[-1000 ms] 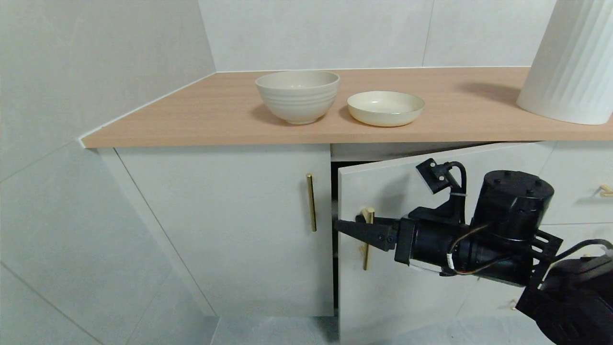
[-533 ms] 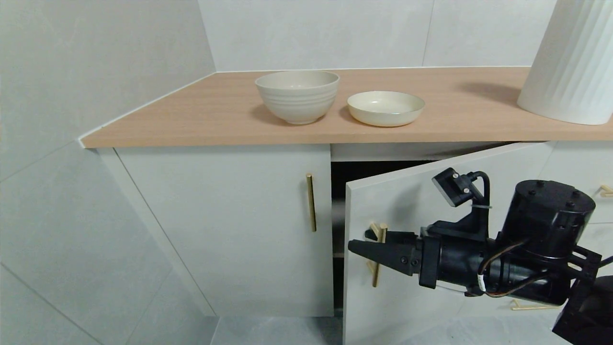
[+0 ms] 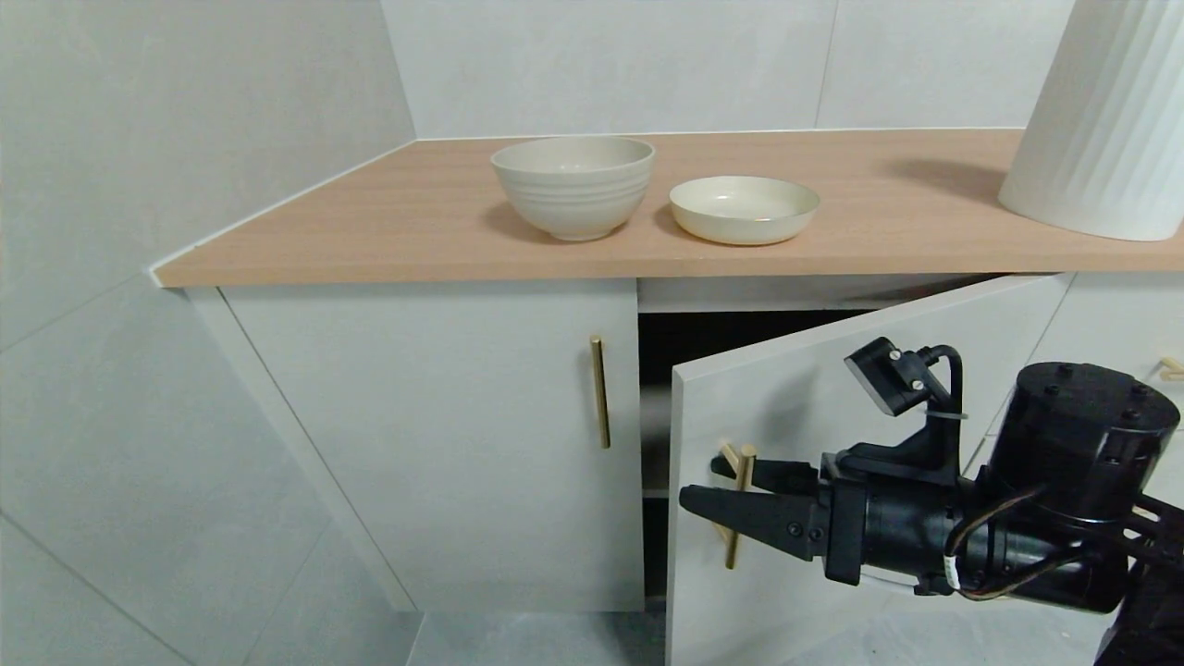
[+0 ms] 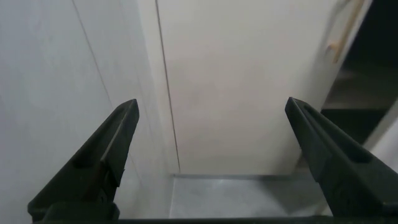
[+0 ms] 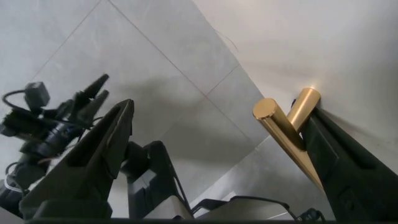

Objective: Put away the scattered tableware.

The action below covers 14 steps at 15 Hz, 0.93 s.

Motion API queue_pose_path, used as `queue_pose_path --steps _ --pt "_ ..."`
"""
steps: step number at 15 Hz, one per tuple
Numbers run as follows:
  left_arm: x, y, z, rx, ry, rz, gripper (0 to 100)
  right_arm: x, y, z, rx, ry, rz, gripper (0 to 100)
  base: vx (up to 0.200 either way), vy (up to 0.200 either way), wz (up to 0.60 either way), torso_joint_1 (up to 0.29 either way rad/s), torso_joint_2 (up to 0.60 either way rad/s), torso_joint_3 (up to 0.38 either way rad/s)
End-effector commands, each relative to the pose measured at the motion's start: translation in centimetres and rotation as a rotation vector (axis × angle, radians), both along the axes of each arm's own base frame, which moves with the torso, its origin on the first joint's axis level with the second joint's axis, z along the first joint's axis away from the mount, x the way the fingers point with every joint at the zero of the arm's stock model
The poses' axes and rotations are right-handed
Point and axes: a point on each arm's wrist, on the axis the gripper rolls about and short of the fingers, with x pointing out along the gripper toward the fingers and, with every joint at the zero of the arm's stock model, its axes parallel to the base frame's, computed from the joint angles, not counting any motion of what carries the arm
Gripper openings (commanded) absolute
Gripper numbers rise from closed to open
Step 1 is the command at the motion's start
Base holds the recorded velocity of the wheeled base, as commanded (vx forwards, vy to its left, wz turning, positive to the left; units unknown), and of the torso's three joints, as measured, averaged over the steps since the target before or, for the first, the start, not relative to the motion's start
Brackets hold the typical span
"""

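Observation:
A deep cream bowl (image 3: 573, 185) and a shallow cream plate (image 3: 745, 208) stand side by side on the wooden countertop (image 3: 370, 231). Below them the right cabinet door (image 3: 786, 388) hangs partly ajar, with a dark gap beside it. My right gripper (image 3: 700, 479) is open, with the door's gold handle (image 3: 737, 504) between its fingers. In the right wrist view the gold handle (image 5: 286, 127) lies against one finger of the right gripper (image 5: 217, 112). My left gripper (image 4: 211, 106) is open and holds nothing, low in front of the left cabinet door (image 4: 242, 81).
A tall white ribbed vessel (image 3: 1101, 120) stands on the countertop's right end. The left cabinet door (image 3: 435, 435) is closed, its gold handle (image 3: 599, 390) near the gap. A tiled wall (image 3: 139, 139) bounds the left side. Grey floor (image 3: 536, 638) lies below.
The right cabinet door has swung further open. My right gripper has drawn back towards me, with the handle between its fingers.

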Motion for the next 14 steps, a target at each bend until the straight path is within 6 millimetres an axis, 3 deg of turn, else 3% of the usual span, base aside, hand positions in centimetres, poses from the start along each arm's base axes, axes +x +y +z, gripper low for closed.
queue_pose_path --steps 1,4,5,7,9,10,14 --pt "0.0 0.0 4.0 0.005 0.075 -0.129 100 -0.2 -0.1 0.2 0.007 -0.006 0.005 100 0.0 0.0 0.0 0.0 0.0 0.0" --pt "3.3 -0.5 9.9 0.016 0.181 -0.338 100 -0.2 -0.1 0.2 0.007 -0.006 0.007 100 0.0 0.0 0.0 0.0 0.0 0.0" --pt "4.3 -0.7 10.6 0.02 0.214 -0.391 100 -0.2 0.0 0.2 0.007 -0.006 0.009 100 0.0 0.0 0.0 0.0 0.0 0.0" --pt "8.7 -2.4 12.5 0.02 0.351 -0.631 100 -0.3 -0.1 0.2 0.007 -0.006 0.009 100 0.0 0.0 0.0 0.0 0.0 0.0" --pt "10.7 -3.3 12.2 0.026 0.409 -0.681 100 -0.3 -0.1 0.2 0.007 -0.006 0.009 100 0.0 0.0 0.0 0.0 0.0 0.0" --pt "12.9 -4.0 10.9 0.025 0.443 -0.684 100 -0.2 0.0 0.2 0.007 -0.005 0.009 100 0.0 0.0 0.0 0.0 0.0 0.0" --pt "16.4 -6.0 6.7 0.025 0.523 -0.739 100 -0.3 -0.2 0.5 0.015 -0.011 0.004 100 0.0 0.0 0.0 0.0 0.0 0.0"
